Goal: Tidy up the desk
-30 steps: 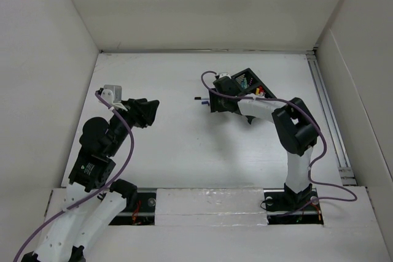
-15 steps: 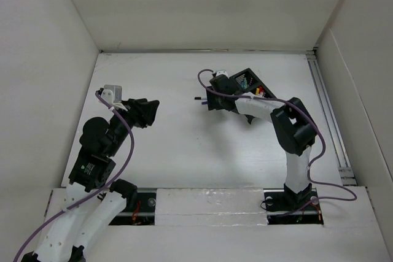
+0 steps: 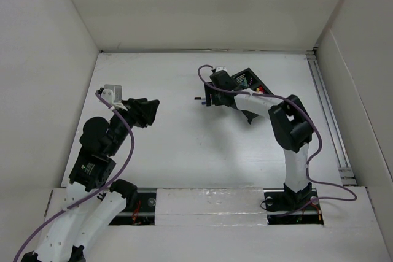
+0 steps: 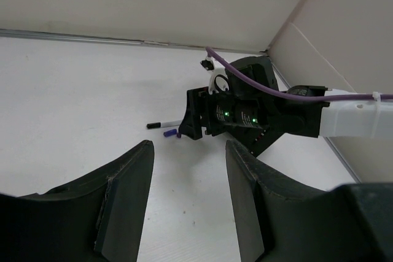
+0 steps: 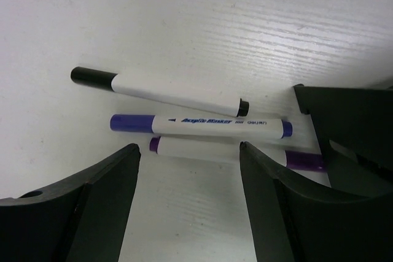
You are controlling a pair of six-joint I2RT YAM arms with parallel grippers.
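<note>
The right gripper (image 3: 207, 97) edges toward the far left corner of the desk (image 3: 172, 151), farther from the black mesh organizer (image 3: 252, 80), and its elbow (image 3: 288, 124) swings left with it.

The desk (image 3: 175, 148) is a large, flat, plain matte white tabletop, lying level.

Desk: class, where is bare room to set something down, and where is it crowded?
Bare: the desk between the left fingers and the right arm; also along the back wall. Crowded: three markers by the organizer, under the right fingers.
</note>
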